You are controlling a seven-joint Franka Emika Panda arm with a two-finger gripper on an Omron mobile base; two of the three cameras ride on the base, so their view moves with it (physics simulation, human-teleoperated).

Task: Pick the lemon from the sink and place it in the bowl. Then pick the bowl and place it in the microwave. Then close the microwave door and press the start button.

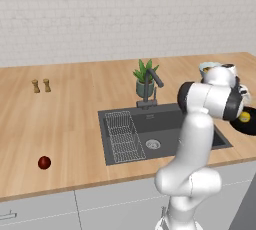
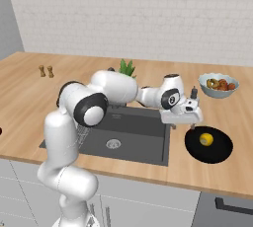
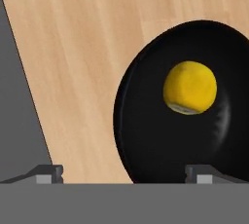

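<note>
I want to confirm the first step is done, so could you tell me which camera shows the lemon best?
The hand view: the lemon sits large and unobstructed inside the black bowl. The right base view shows it small but whole in the bowl; the left base view shows it tiny, near the picture's right edge.

Landmark = sink. Bowl sits on counter just right of sink, open from above, lemon inside takes the middle. Gripper hangs over sink's right edge beside bowl, fingers apart (tips wide in hand view). Behind bowl: fruit bowl, near but apart. Behind sink: faucet + plant block rear approach. Rack fills sink's left part. Counter left of sink mostly free; red ball and shakers well apart.
</note>
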